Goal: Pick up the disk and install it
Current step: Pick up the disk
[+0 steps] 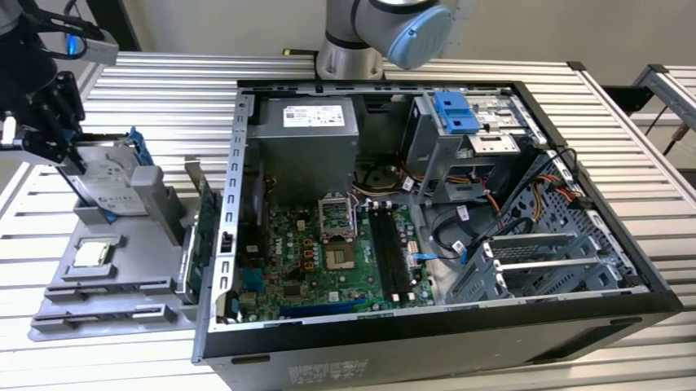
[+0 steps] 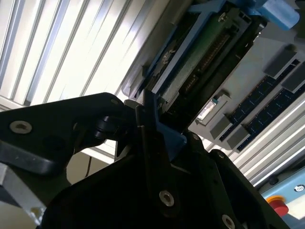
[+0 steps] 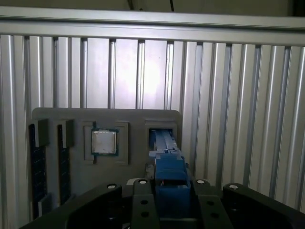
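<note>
The black end effector [image 1: 72, 161] is pressed together on the disk [image 1: 109, 186], pinching the top of its blue bracket [image 3: 169, 174] between the two fingers [image 3: 143, 202], as both wrist views show. The disk hangs directly below the end effector, standing on edge and slightly tilted, its lower end at a slot of the grey tray [image 1: 120, 281]; whether it has cleared the slot I cannot tell. In the second wrist view its green circuit side [image 2: 202, 55] faces the camera. Beneath the end effector and beside the slot, a square CPU chip [image 3: 105, 142] lies in its own recess, with two dark memory sticks [image 3: 37, 167] further along the tray. Well away from the end effector, toward the exterior view's right, an open computer case [image 1: 435, 346] lies on its side, showing a green motherboard [image 1: 315, 261] and a blue-fronted drive cage [image 1: 457, 114]. Everything rests on a desk [image 1: 163, 81] of ribbed aluminium slats, with a plain pale wall [image 1: 218, 24] behind.
</note>
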Available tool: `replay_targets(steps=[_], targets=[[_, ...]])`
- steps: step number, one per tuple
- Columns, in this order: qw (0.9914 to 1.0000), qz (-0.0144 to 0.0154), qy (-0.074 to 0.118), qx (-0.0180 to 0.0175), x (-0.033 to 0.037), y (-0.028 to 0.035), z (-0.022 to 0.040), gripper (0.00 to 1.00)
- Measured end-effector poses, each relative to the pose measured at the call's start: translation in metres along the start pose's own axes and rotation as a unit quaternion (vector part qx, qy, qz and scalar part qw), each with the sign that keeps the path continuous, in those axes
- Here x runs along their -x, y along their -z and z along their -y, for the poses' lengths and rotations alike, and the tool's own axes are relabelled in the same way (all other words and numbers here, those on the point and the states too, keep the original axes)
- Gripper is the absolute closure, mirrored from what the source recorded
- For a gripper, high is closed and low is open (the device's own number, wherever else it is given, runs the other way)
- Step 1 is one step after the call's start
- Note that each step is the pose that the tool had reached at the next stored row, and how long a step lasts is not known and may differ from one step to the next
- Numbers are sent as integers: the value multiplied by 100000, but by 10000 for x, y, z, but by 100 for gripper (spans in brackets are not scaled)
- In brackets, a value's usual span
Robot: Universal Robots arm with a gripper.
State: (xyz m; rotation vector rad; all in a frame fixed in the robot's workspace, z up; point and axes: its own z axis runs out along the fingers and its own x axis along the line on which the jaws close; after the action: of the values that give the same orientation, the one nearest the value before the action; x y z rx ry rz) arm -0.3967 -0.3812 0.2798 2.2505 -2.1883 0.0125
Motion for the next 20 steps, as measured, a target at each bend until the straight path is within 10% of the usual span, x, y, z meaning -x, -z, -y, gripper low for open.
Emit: replay_targets(steps=[20], targets=[[100000, 3, -1, -5, 1, 78, 0, 100]])
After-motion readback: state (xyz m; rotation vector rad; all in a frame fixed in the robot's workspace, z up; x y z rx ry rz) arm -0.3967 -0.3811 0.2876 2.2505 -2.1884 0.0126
